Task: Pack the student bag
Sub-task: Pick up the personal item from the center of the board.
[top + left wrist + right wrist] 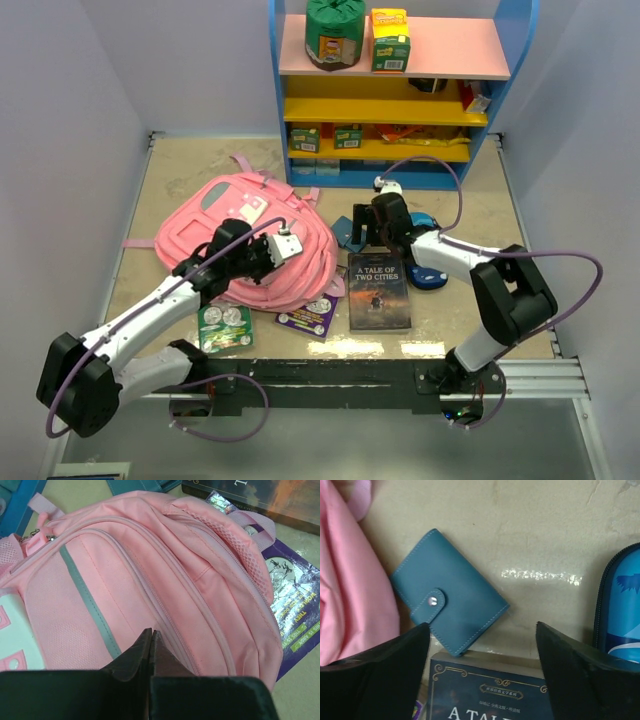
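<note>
Student bag (250, 235) lies flat on the table (175, 180), left of centre, front pockets up. Pale grey stripe and zipper seams are clear in my left wrist view.

Left gripper (151, 632) sits over the bag's front, near a zipper seam. Its fingers (132, 655) are clenched tip to tip. I see nothing between them, and I can't tell if the tips touch the fabric.

A purple leaflet (310, 318) pokes out from under the bag's near edge. A green card (225, 328) lies just beside it, to the left.

A blue snap wallet (450, 605) lies closed on the table just right of the bag, 1 corner touching the top edge of the book (378, 292), "A Tale of Two Cities".

Right gripper (482, 635) hangs above wallet and book, fingers (395, 670) spread wide and released, holding nothing. A blue pencil case (622, 610) lies to its right, partly under the right arm in the top view.

A shelf unit (390, 100) with boxes stands at the far edge, well apart from the bag.
</note>
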